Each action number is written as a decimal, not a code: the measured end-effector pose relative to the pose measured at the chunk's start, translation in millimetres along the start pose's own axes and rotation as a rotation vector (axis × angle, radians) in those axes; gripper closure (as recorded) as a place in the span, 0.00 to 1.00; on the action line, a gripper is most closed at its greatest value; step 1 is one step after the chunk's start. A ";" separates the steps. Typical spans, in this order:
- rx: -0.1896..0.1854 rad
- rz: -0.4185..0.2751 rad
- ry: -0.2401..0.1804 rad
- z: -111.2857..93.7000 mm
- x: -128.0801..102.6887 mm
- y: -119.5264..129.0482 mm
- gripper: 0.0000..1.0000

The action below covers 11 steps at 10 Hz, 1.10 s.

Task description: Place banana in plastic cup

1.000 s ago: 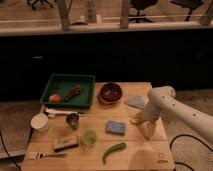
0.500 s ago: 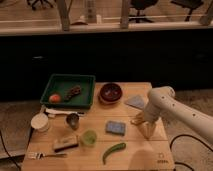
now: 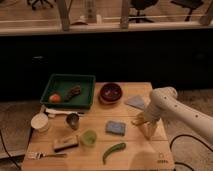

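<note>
Banana hard to make out: possibly the small yellowish shape (image 3: 136, 121) right at the gripper (image 3: 144, 126), low over the right side of the wooden table (image 3: 150, 155) and just right of the blue sponge (image 3: 116, 128); cannot tell whether gripped or merely alongside. Green cup (image 3: 89, 137) upright near the table's front middle, well apart from the gripper, with the green pepper (image 3: 114, 151) lying near it toward the front edge. Farther back, green tray (image 3: 68, 80) at the left corner, dark red bowl (image 3: 110, 93) just beside it.
</note>
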 end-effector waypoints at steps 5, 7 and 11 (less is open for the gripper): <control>0.004 0.010 -0.004 -1.3 8.3 0.6 0.43; 0.009 0.012 -0.004 -1.4 10.9 2.4 0.63; 0.018 0.007 0.000 -2.8 13.0 3.6 0.99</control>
